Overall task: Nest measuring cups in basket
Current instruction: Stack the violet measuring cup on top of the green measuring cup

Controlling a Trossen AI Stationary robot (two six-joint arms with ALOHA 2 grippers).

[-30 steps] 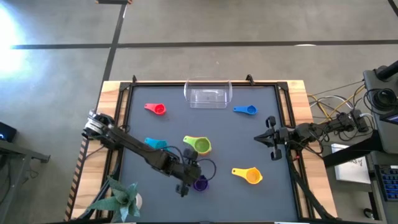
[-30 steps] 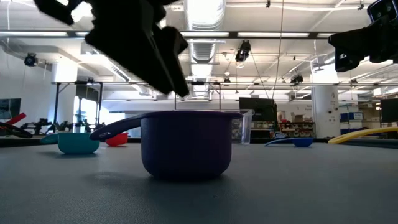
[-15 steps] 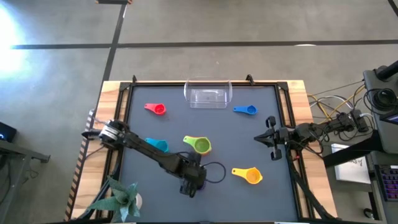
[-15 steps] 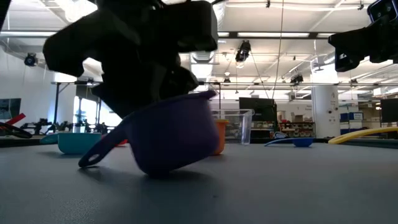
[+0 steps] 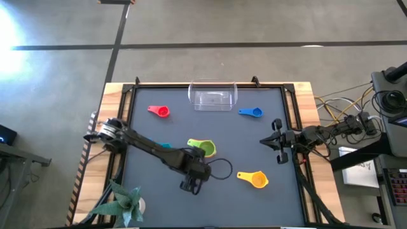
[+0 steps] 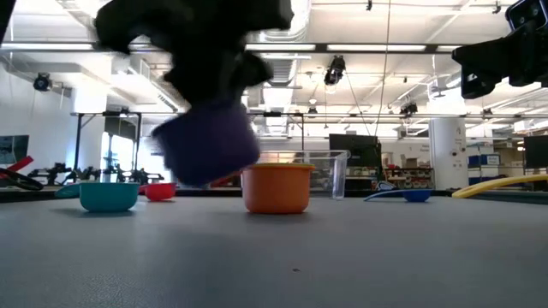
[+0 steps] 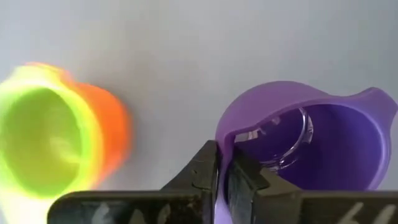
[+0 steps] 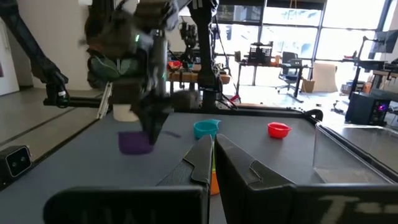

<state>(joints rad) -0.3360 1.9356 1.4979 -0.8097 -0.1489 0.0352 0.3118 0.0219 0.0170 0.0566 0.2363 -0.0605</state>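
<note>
left pincer (image 7: 224, 177) pinches the purple cup's (image 7: 311, 140) rim, lifted just beside the green-in-orange cups (image 5: 205, 149).

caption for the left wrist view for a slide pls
Left gripper shut on the purple cup's rim, with the green cup nested in the orange cup beside it.

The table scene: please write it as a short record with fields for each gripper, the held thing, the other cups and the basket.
left gripper: shut on the rim of the small round purple plastic measuring cup, lifted off the table
right gripper: shut, waiting at the right side, holding nothing
green cup: nested in the orange cup, mid-table
other cups: red, blue, light blue, yellow, each alone on the mat
basket: clear plastic rectangular tub at the far edge, no cup inside
</note>
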